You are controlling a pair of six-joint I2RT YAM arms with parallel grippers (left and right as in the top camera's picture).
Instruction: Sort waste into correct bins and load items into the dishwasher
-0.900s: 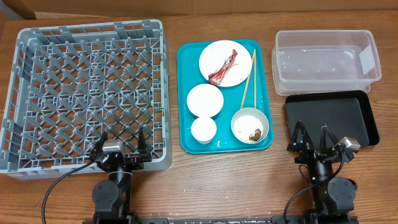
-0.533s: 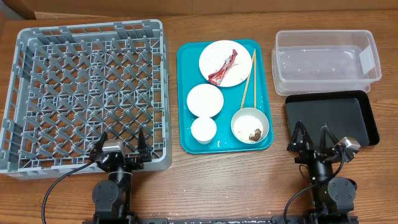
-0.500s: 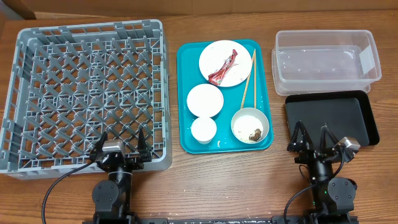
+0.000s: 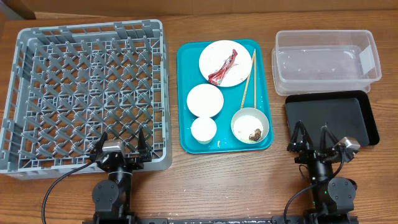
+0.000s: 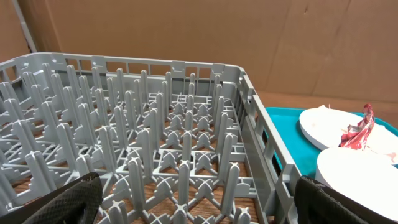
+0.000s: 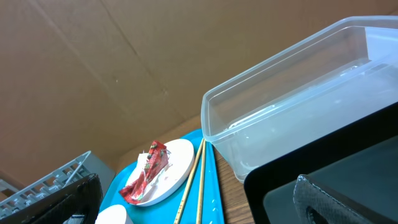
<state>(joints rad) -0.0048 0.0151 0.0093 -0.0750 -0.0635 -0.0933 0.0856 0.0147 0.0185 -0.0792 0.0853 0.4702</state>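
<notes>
Both the left end effector and right end effector are hanging splayed, empty. Grabbing the large plate first is risking dragging its wrapper into the dish rack.

Bowl contents perhaps food lump; tub cropped right.

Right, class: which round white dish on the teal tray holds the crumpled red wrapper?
The largest round white plate, at the teal plastic tray's far end; it alone carries the crumpled red-and-silver wrapper.
</notes>
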